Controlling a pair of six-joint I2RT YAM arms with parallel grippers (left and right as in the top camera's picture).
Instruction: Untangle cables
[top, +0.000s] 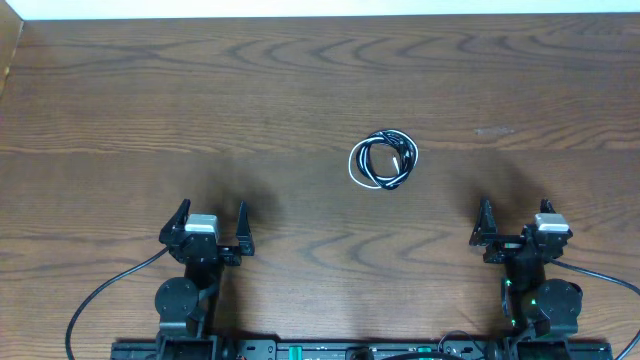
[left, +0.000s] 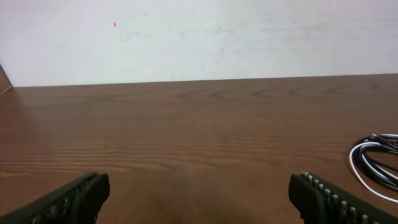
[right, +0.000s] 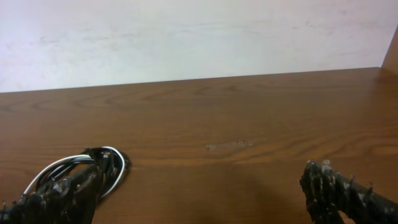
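The cables (top: 383, 161), one black and one white, lie coiled together in a small tangled loop on the wooden table (top: 300, 90), near its middle. My left gripper (top: 211, 218) is open at the front left, well short of the coil, which shows at the right edge of the left wrist view as the cables (left: 377, 163). My right gripper (top: 515, 216) is open at the front right. In the right wrist view the cables (right: 109, 163) lie partly behind my left finger (right: 59, 199). Nothing is between either pair of fingers.
A white wall (left: 199, 37) runs along the table's far edge. A faint pale scuff (right: 229, 145) marks the wood ahead of the right gripper. Thick black arm cables (top: 100, 295) trail off the front edge by each arm base.
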